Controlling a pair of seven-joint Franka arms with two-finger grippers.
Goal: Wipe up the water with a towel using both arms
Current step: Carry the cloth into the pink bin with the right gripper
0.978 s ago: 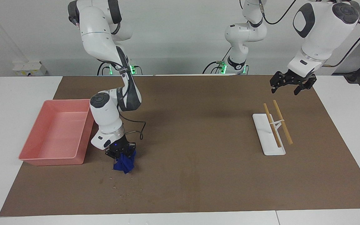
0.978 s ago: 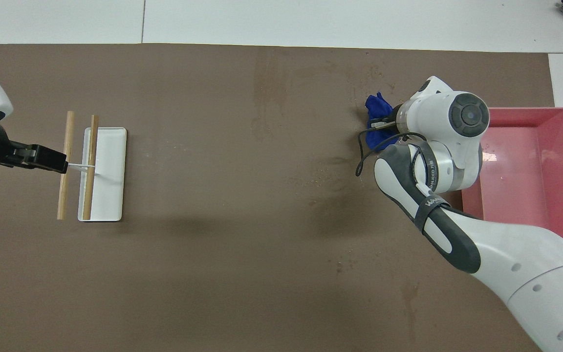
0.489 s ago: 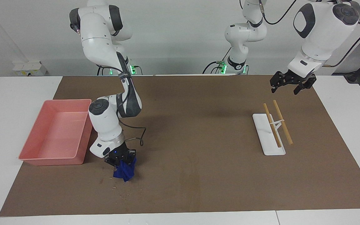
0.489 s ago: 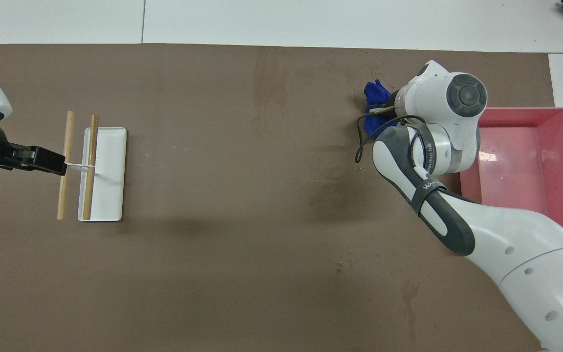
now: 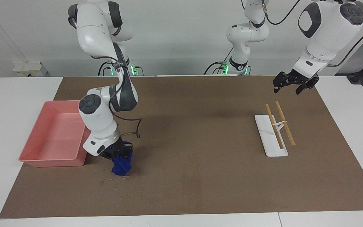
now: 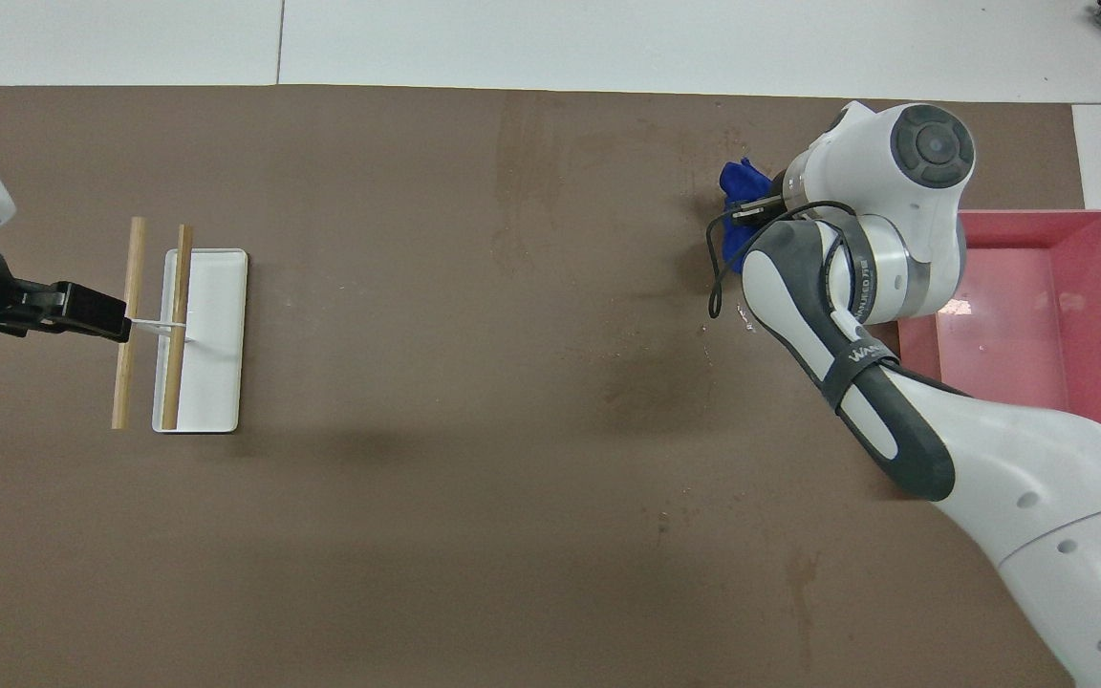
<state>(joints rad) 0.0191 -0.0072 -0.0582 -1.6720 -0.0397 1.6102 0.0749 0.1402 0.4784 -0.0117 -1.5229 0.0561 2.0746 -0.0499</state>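
Towel (image 5: 121, 164), one, clamped in right gripper (image 5: 117, 152); left gripper (image 5: 295, 82) spread over two sticks (image 5: 279, 123).

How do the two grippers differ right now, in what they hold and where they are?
The right gripper is shut on the blue towel, low at the mat beside the pink tray; the left gripper is open and holds nothing. The right gripper works by the damp specks; the left gripper waits raised near the white tray. Both are black claws.
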